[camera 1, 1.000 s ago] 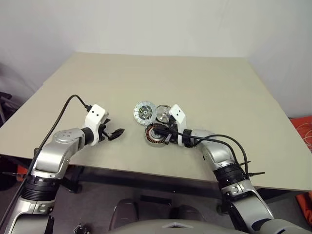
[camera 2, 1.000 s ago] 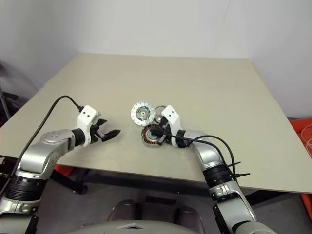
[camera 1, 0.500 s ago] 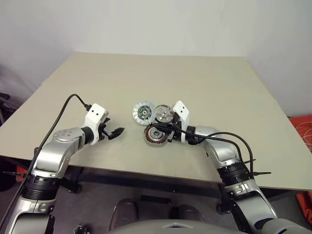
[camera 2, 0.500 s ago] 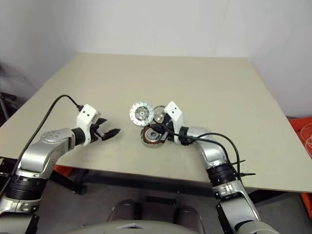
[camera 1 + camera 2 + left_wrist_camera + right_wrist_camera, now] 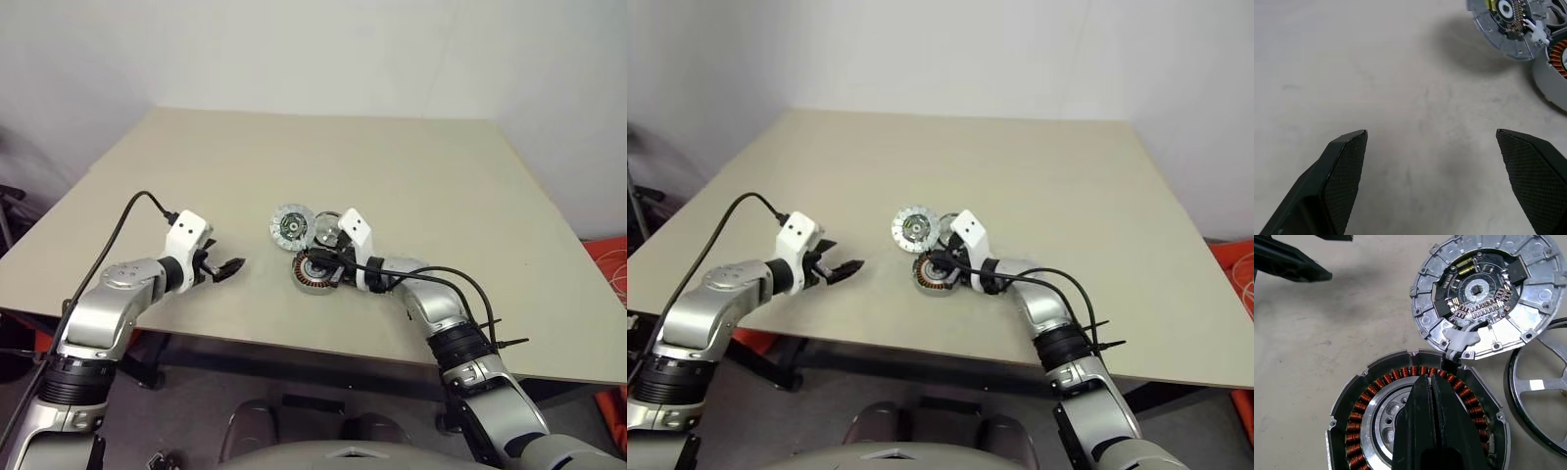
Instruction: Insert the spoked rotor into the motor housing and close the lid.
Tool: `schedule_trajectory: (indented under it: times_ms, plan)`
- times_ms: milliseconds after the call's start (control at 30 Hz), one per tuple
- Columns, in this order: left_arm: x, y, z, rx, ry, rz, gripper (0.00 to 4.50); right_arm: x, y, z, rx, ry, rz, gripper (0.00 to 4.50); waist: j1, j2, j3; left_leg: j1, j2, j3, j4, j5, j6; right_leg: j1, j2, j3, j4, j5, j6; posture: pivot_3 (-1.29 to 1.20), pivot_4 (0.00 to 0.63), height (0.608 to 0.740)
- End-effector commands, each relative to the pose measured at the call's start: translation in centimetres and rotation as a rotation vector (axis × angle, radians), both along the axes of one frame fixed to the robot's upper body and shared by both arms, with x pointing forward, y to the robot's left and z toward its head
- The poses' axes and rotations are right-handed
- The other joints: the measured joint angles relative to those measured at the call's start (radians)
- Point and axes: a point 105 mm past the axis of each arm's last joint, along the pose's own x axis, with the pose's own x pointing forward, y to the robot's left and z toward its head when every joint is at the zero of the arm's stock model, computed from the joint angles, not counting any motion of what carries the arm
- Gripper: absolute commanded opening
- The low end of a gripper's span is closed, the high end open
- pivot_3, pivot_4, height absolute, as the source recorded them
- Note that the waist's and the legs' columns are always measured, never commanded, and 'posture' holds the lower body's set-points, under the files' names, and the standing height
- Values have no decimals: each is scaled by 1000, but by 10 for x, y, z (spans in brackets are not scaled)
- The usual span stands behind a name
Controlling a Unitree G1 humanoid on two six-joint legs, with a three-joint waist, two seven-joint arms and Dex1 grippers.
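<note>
While the right gripper (image 5: 1432, 396) is hovering pinched together and empty over the housing (image 5: 1376, 396), the rotor (image 5: 1542, 401) is lying just beside it. The left gripper (image 5: 1442, 161) is waiting wide apart, farther off

A lab or test room: a plain beige tabletop (image 5: 411, 186) against bare white walls (image 5: 294, 49), with loose motor parts (image 5: 304, 245) laid out on it.

Beige table (image 5: 411, 176), white wall (image 5: 313, 49)
</note>
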Motion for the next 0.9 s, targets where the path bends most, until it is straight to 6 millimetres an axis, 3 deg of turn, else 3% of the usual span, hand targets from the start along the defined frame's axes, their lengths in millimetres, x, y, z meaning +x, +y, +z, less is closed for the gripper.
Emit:
schedule_trajectory:
  times_ms: [33,200,333,400,533,633,800,900]
  plan:
    - [6,1,13,6,-53,2,4500,3,-8,12,20,-22,-16,41,-1,0,0,1,0,0,0,0,0,1,0,0,0,0,0,0,0,740]
    - [6,-5,12,-2,-52,-11,4500,7,-4,52,173,-81,-21,41,-2,-1,1,0,0,0,0,0,0,-1,0,1,0,0,1,0,0,740]
    - [7,-5,11,-5,-50,-13,4500,25,-16,77,248,-89,-136,41,-4,-1,1,-2,0,1,-2,0,0,-4,1,2,1,0,0,0,0,740]
    - [9,-6,12,-7,-51,-14,4500,38,-27,82,268,-69,-221,41,-4,-1,1,-3,0,1,-5,1,-1,-7,1,2,1,1,-1,0,0,740]
    - [10,-7,12,-10,-53,-18,4500,58,-54,71,248,4,-379,41,-3,-1,0,-10,-1,2,-8,3,-4,-14,1,3,1,4,-7,0,0,740]
    - [11,-7,12,-9,-54,-20,4500,67,-67,65,290,84,-471,914,-3,-1,1,-15,-1,2,-8,3,-5,-18,1,2,0,4,-8,0,0,740]
    - [11,-6,12,-4,-54,-22,4500,75,-71,64,392,194,-545,2592,-4,0,1,-18,-1,2,-8,4,-6,-21,1,2,0,4,-8,0,0,740]
    - [10,-6,11,-1,-52,-25,4500,72,-69,66,444,252,-532,2592,-4,0,1,-18,-1,2,-8,4,-5,-21,1,2,1,4,-8,0,0,740]
